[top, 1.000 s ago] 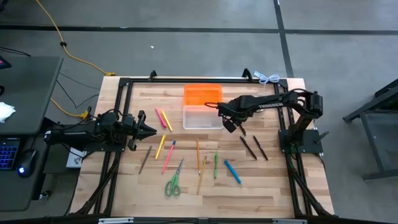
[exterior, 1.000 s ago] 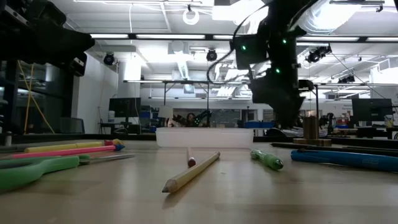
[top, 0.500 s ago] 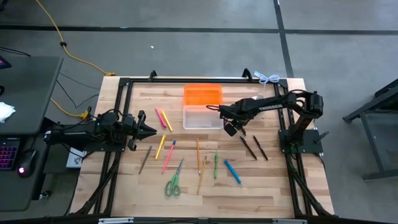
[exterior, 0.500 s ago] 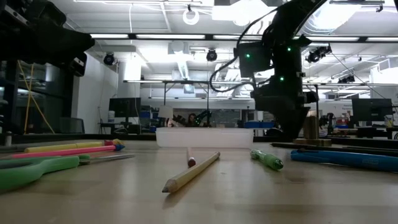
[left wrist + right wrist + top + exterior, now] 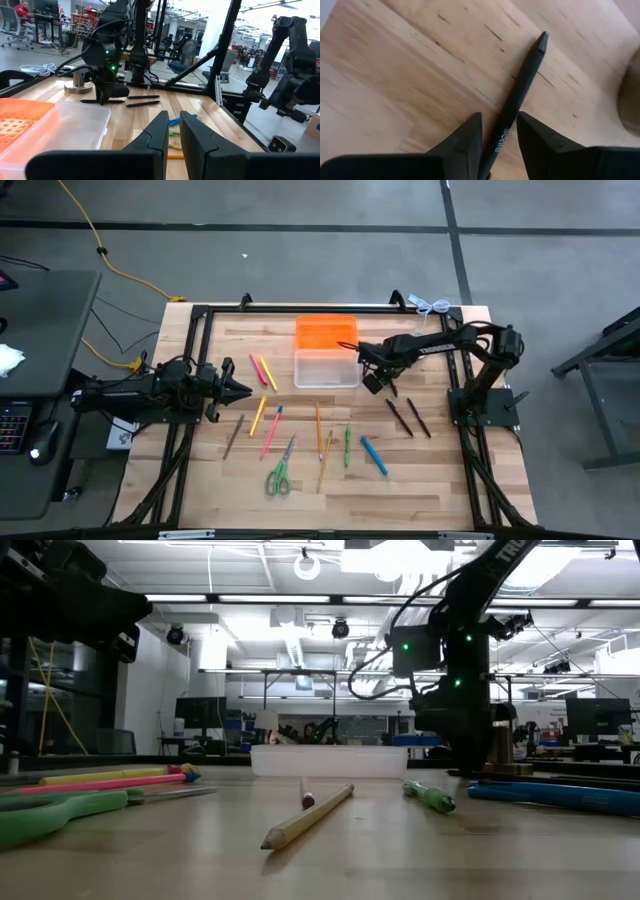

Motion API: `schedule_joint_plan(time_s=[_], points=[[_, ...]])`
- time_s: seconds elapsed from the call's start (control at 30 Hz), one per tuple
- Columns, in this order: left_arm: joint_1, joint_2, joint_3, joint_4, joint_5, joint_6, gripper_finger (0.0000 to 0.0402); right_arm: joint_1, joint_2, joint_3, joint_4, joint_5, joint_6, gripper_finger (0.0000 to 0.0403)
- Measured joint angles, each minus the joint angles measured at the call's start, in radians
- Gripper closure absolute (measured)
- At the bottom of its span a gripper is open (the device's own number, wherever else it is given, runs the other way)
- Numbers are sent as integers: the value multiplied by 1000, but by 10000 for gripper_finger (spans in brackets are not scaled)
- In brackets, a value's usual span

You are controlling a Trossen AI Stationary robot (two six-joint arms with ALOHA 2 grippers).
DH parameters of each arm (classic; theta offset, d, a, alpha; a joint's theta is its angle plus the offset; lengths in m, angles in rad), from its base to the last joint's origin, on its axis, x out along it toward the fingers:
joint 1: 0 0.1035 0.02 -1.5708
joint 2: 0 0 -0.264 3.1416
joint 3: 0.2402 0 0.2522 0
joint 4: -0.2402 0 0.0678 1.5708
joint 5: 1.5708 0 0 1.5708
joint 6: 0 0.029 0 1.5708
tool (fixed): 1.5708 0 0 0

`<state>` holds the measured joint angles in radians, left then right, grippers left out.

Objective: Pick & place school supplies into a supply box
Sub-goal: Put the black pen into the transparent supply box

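School supplies lie scattered on the worktop, none visibly inside the supply box, which sits open toward the far edge with its orange lid folded back. The right gripper is down low just beside the box's right end, and its wrist view shows a dark pen lying flat on the wood between the two fingers; the jaws stand apart on either side of the barrel and do not appear to be pressing it yet. The step in hand looks like the grasp of this pen. Two more dark pens lie a little nearer the front on the right. The left gripper waits at the left side, near the pink and yellow markers, its fingers nearly together with nothing between them.

Next, the right gripper would need to close squarely on the barrel, lift it clear of the wood, move over the clear tray and release. A thin round pen may roll or pivot if pinched off-centre.
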<state>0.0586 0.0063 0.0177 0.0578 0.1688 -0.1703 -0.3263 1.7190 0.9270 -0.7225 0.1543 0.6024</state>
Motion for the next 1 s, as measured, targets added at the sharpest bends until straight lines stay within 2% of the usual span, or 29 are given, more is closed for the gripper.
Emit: schedule_joint_plan(time_s=[0.13, 0.63, 1.0], points=[[0, 0, 0, 0, -3, 0, 325, -4, -4, -25, 38, -24, 5, 300], [0, 0, 0, 0, -7, 0, 325, -3, 0, -32, 42, -2, 16, 302], [0, 0, 0, 0, -6, -1, 325, -3, 1, -33, 39, 1, 21, 380]])
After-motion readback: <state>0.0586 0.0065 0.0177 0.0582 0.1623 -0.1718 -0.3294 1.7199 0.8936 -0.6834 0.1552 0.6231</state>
